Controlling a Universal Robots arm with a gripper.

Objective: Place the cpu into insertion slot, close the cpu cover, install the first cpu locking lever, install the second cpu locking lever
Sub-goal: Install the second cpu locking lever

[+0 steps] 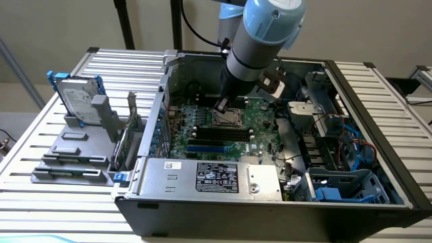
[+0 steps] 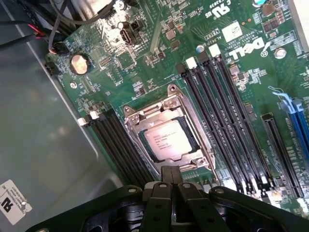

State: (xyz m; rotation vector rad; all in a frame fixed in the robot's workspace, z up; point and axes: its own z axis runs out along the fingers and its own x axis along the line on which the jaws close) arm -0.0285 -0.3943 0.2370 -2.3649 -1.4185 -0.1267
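The cpu lies flat in the insertion slot, its silver-grey top with printed text facing up. The silver cpu cover lies down around it as a frame, the chip showing through its window. My gripper is shut, its two black fingers pressed together with nothing between them, and the tips hover at the edge of the socket frame. In the exterior view the gripper reaches down into the open computer case, just over the socket on the green motherboard.
Long black memory slots flank the socket on both sides, with blue expansion slots further out. The case's grey wall stands close by. In the exterior view a power supply fills the case's front, and a hard drive stands outside.
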